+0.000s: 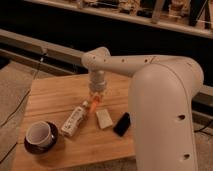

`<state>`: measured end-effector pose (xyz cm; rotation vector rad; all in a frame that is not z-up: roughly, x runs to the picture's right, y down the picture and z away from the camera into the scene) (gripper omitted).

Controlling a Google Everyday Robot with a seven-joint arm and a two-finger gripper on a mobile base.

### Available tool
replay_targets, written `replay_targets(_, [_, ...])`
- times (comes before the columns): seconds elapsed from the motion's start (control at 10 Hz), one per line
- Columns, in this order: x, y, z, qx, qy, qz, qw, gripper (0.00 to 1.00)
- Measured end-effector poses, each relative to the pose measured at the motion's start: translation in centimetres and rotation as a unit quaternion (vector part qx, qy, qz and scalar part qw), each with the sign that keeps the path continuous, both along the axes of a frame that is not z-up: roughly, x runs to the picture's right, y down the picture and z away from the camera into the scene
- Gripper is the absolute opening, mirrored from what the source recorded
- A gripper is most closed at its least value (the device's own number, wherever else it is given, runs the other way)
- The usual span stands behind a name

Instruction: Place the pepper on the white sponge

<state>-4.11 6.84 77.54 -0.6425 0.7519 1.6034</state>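
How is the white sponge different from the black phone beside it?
The white sponge is pale; the black phone is dark. The sponge is shorter and the phone longer. The sponge lies closer to the gripper, which hangs just up and left of it with the pepper at its tip; the phone lies on the sponge's far side. Both lie flat on the wooden table.

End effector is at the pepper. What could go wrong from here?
The end effector holds the pepper, which is close to the bottle; a nudge could roll the bottle. The white sponge is small, with the phone beside it, so the pepper might slip off.
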Motion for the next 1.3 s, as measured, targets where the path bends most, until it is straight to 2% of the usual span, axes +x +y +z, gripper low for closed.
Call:
replay_targets(0.3, [0.4, 1.0, -2.1, -0.017, 0.004, -0.027, 0.9995, 0.05])
replay_targets(0.6, [1.2, 2.8, -3.6, -0.015, 0.01, -0.05, 0.9986, 0.05])
replay_targets(0.9, [1.8, 5.6, -5.4, -0.018, 0.003, -0.077, 0.9969, 0.05])
replay_targets(1.0, [2.1, 6.8, -5.8, -0.017, -0.002, -0.09, 0.9958, 0.05])
replay_targets(1.3, [2.5, 8.5, -5.8, -0.012, -0.005, -0.113, 0.9935, 0.05])
